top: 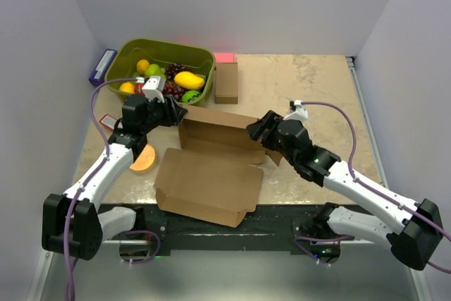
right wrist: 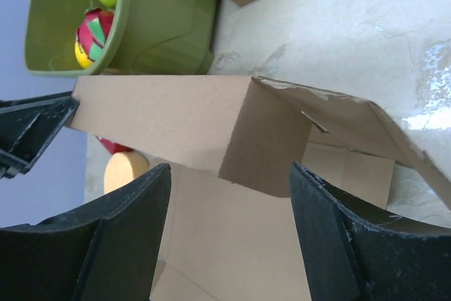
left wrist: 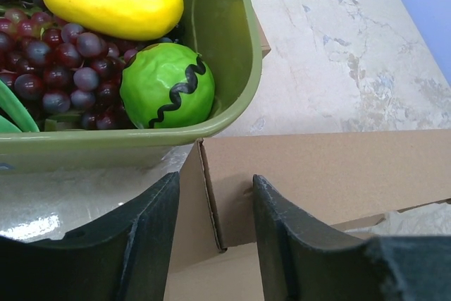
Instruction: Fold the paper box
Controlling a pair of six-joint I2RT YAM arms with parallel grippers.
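The paper box (top: 208, 181) is a large brown cardboard sheet lying mid-table, its rear wall (top: 218, 126) standing up. My left gripper (top: 176, 113) is open at the rear left corner. In the left wrist view its fingers (left wrist: 151, 237) straddle the corner crease of the box (left wrist: 317, 167), which stands between them with a gap on each side. My right gripper (top: 258, 132) is open wide at the rear right corner. In the right wrist view it (right wrist: 229, 174) hovers over the folded side flap (right wrist: 264, 139) without holding it.
A green bin (top: 204, 54) of toy fruit stands at the back left, close behind the left gripper (left wrist: 215, 181). A small brown cardboard box (top: 226, 82) and a pink block (top: 224, 57) stand beside it. An orange disc (top: 143, 160) lies left of the sheet.
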